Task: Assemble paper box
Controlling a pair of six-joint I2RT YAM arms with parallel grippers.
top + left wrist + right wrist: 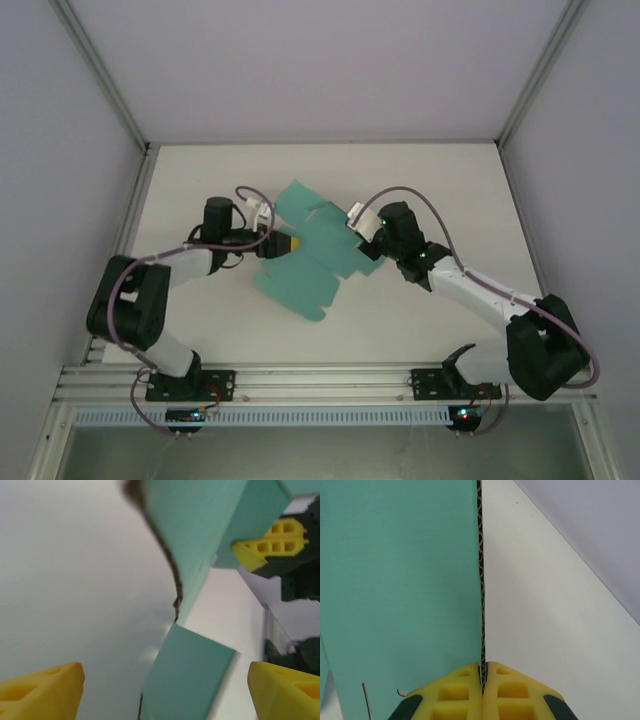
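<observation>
Midway across the white table (430, 320) we are seeing the paper box (305, 270) sitting as an unfolded teal sheet, the right gripper (483, 677) pinching one edge tightly and the left gripper (165, 670) spreading its jaws wide around a flap.

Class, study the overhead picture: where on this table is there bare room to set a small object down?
Bare table runs along the back wall beyond the paper box, and again between the sheet and the front rail. The middle is crowded: the left end effector and right end effector meet at the sheet.
</observation>
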